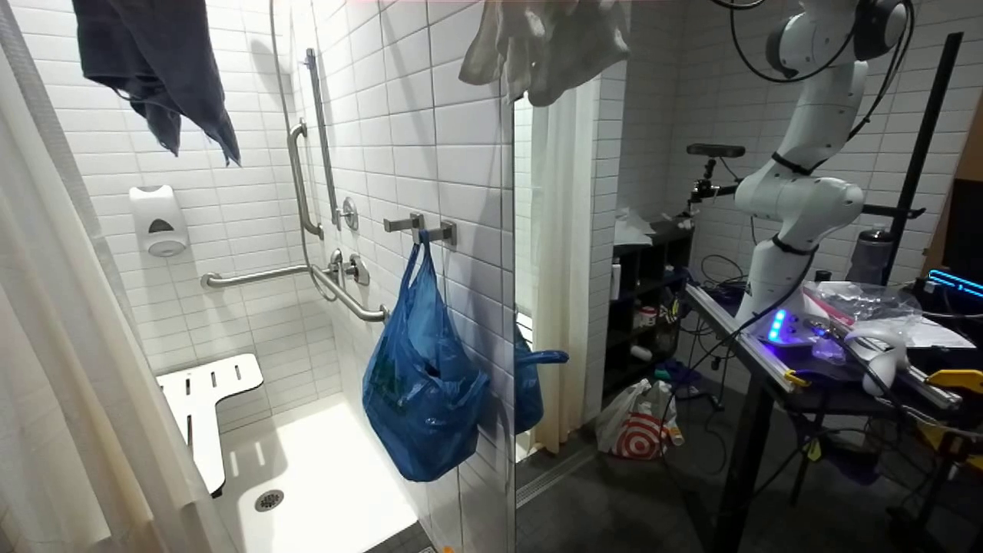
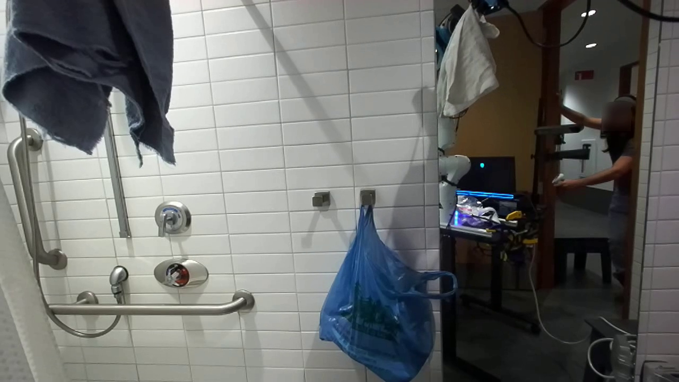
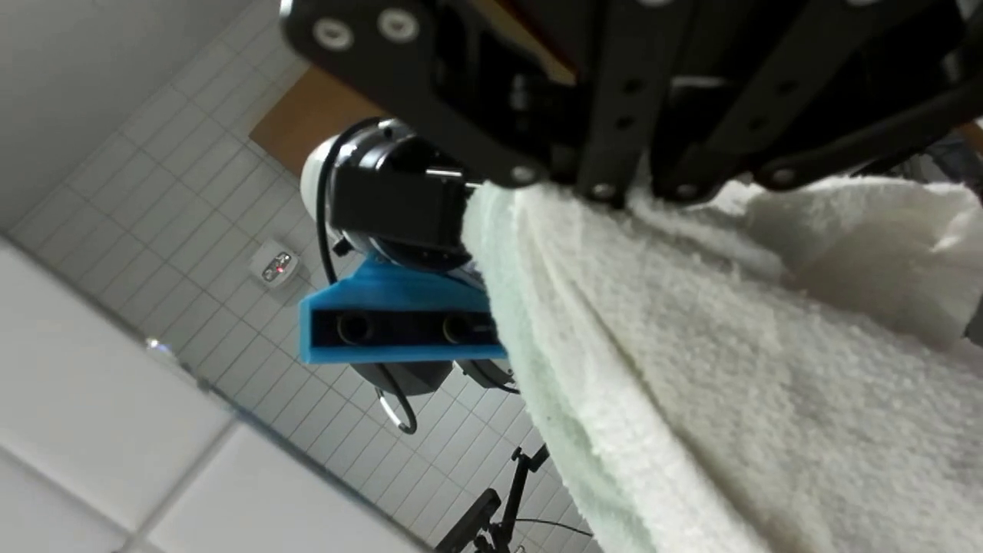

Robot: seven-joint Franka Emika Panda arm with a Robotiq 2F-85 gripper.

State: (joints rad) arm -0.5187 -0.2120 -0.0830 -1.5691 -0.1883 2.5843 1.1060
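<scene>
White cloth [image 3: 737, 399] cropped in the wrist view, tips of the jaws hidden; person's face [image 2: 618, 116] blurred.

The white arm [image 1: 802, 198] rises from its blue-lit base [image 1: 768, 303], bent at its joints, and leaves an exterior view at the top. In the wrist view, the gripper [image 3: 645, 192] has its jaws pinched together.

a shower seat [image 1: 206, 399], floor drain [image 1: 269, 501] and grab bar [image 2: 154, 309] show a bathroom.
</scene>
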